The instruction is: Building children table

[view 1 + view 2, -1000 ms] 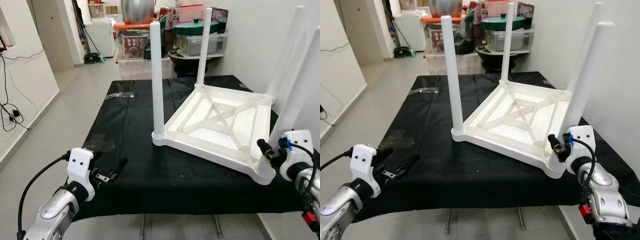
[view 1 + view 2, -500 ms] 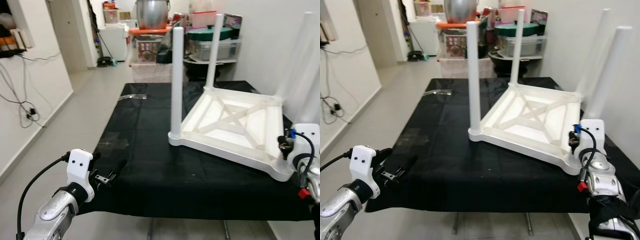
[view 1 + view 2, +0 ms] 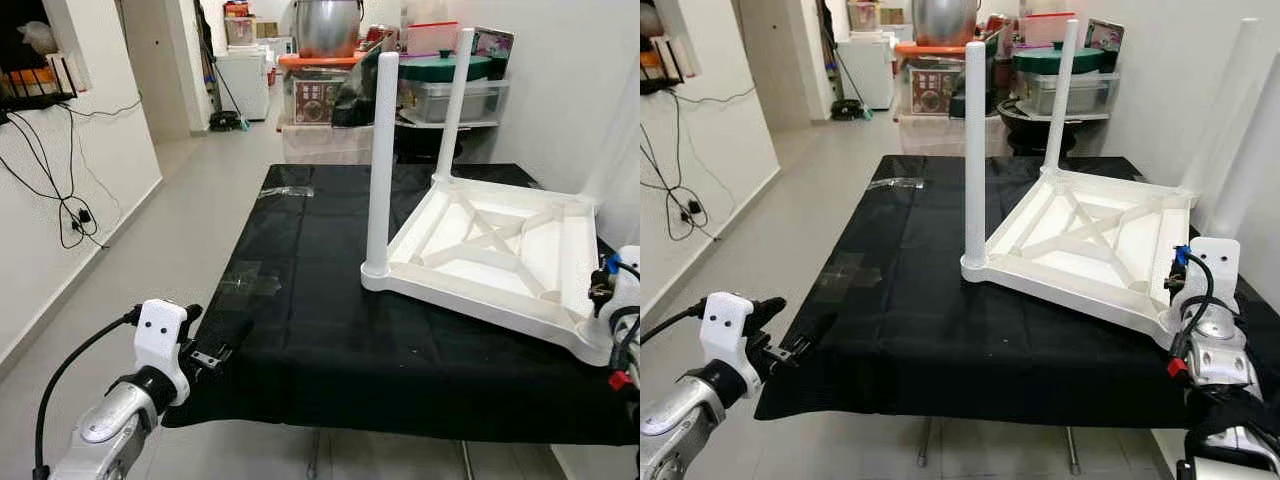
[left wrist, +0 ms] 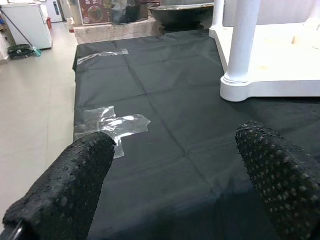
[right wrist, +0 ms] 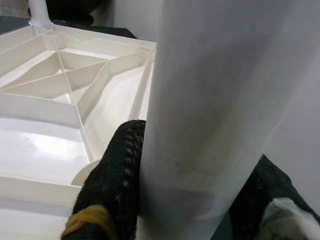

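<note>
Right wrist view: right tool (image 5: 165, 200) clamps the leg (image 5: 210, 100) low, wisely; the plastic table (image 3: 1090, 240) looks light, stiff, slippery.

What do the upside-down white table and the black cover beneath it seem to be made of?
The white table: apparently moulded plastic, smooth and slightly glossy, with ribbed cross-bracing underneath and tubular legs. The black cover: looks like thin matte fabric or nonwoven sheet, showing fold creases and draping over the edge.
</note>
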{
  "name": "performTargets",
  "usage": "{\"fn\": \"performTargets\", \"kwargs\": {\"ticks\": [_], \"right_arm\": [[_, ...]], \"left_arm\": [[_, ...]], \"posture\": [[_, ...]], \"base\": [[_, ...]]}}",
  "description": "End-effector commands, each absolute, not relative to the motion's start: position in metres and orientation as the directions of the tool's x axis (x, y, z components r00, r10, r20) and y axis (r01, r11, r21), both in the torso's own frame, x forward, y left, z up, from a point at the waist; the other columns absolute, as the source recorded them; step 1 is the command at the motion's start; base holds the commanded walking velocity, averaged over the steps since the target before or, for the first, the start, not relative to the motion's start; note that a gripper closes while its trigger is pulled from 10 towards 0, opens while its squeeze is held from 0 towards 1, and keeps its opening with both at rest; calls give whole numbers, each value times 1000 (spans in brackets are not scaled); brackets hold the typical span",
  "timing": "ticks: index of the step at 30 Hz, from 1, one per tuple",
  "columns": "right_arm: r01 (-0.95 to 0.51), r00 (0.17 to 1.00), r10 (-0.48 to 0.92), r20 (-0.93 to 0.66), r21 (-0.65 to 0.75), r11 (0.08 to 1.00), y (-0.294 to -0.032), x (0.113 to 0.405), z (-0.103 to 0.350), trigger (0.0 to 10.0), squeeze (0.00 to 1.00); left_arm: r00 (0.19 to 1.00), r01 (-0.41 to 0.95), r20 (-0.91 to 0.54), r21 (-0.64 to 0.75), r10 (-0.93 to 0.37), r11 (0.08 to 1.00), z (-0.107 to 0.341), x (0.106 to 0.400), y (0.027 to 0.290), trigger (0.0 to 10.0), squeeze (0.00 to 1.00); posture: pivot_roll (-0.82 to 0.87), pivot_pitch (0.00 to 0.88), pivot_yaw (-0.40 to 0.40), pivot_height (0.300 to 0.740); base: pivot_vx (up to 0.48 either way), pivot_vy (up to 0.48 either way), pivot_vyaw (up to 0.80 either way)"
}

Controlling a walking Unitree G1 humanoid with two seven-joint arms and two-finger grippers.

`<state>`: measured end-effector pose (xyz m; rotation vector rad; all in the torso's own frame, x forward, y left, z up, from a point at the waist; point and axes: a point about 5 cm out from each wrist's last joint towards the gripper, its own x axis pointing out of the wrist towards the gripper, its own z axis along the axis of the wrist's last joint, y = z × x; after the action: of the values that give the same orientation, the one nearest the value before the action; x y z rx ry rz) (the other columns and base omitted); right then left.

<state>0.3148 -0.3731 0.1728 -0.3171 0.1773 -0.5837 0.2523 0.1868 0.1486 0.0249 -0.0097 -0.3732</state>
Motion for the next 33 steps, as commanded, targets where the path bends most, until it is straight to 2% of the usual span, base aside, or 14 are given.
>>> {"fn": "performTargets", "kwargs": {"ticks": [1, 2, 5, 10, 14, 18, 19, 20, 22, 25, 33], "right_arm": [[550, 786, -618, -9, -446, 707, -384, 310, 182, 10000, 518], [567, 773, -634, -19, -424, 706, -386, 309, 179, 10000, 1000], [580, 766, -642, -22, -406, 706, -387, 307, 177, 10000, 1000], [568, 804, -592, 49, -352, 743, -377, 311, 190, 10000, 1000], [658, 749, -633, 194, -325, 679, -379, 304, 218, 10000, 1000], [707, 707, -668, 232, -257, 659, -380, 295, 226, 10000, 1000], [693, 719, -649, 249, -187, 696, -371, 292, 227, 10000, 1000], [615, 778, -570, 266, -131, 778, -352, 292, 227, 10000, 1000], [514, 833, -467, 296, -105, 851, -329, 288, 226, 10000, 1000], [507, 837, -455, 304, -115, 854, -323, 285, 226, 10000, 1000], [637, 765, -592, 253, -167, 753, -302, 256, 199, 10000, 1000]], "left_arm": [[931, 365, 4, 33, -365, 931, 148, 253, 185, 10000, 0], [931, 365, 4, 30, -366, 930, 148, 253, 185, 10000, 0], [930, 366, 4, 29, -367, 930, 147, 253, 184, 10000, 0], [930, 367, 2, 26, -368, 930, 147, 252, 184, 10000, 0], [930, 368, 1, 26, -369, 929, 147, 252, 184, 10000, 0], [929, 370, 1, 23, -370, 929, 147, 252, 184, 10000, 0], [928, 371, 0, 21, -371, 928, 146, 252, 184, 10000, 0], [927, 374, -2, 18, -374, 927, 146, 252, 183, 10000, 0], [925, 379, -5, 16, -379, 925, 145, 252, 182, 10000, 0], [925, 381, -6, 15, -381, 924, 145, 252, 182, 10000, 0], [921, 391, -7, 16, -391, 920, 145, 254, 182, 10000, 0]], "posture": [[44, 0, -29, 740], [44, 0, -29, 740], [44, 0, -31, 740], [42, 0, -30, 740], [35, 0, -27, 740], [29, 0, -25, 740], [24, 0, -22, 740], [16, 0, -16, 740], [14, 0, -15, 740], [14, 0, -15, 740], [1, 0, -13, 740]], "base": [[0, 0, 0], [0, 0, 0], [0, 0, 0], [0, 0, 0], [0, 0, 0], [0, 0, 0], [0, 0, 0], [0, 0, 0], [0, 0, 0], [0, 0, 0], [0, 0, 0]]}}
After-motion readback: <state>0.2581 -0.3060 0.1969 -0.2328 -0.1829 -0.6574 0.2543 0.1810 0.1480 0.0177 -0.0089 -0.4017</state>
